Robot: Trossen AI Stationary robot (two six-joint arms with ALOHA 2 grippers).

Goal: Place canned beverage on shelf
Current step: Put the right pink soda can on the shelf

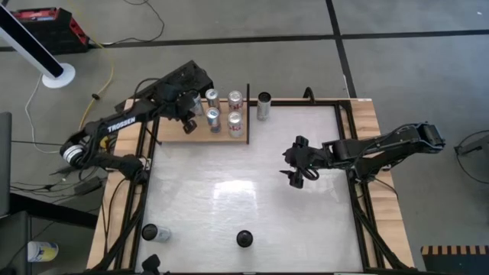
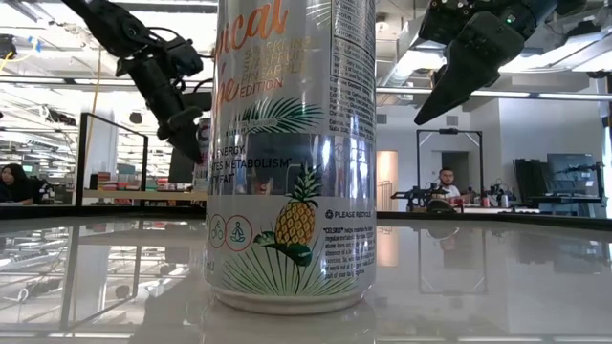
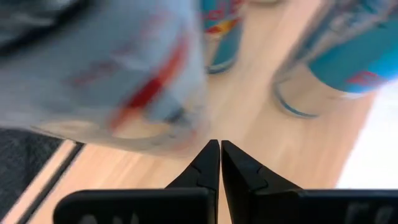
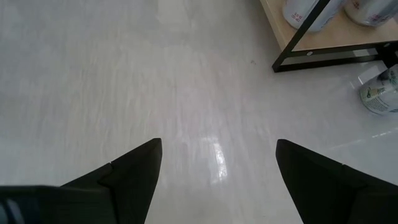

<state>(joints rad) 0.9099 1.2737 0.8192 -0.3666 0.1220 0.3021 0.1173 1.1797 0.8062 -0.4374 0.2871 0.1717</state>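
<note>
Shelf: pale wooden shelf [image 1: 200, 136] is sitting at the far left corner of the white table [image 1: 252, 191], with a thin black upright along its right edge and five cans standing on it.

Loose can: a slim can [image 1: 264, 106] is standing upright on the table just outside that black upright, at the far edge; in the right wrist view it is showing beside the shelf frame [image 4: 379, 91].

Nearest can to the low camera: a pineapple-printed can [image 2: 292, 153] is standing upright at the near table edge, well apart from both arms.

Right gripper: right gripper [image 1: 294, 163] is hovering over bare table, jaws spread wide and holding nothing.

Left gripper: left gripper [image 1: 189, 122] is hanging over the shelf among the cans, fingers [image 3: 208, 165] pressed together and gripping nothing.

Key relation: the loose can is lying toward the far left of the right gripper, across open table, with its long axis vertical.

Nearer arm: the right gripper is looking closer, and the left one is closed; the right one is already open for a side-on grasp, by my judgement.
</note>
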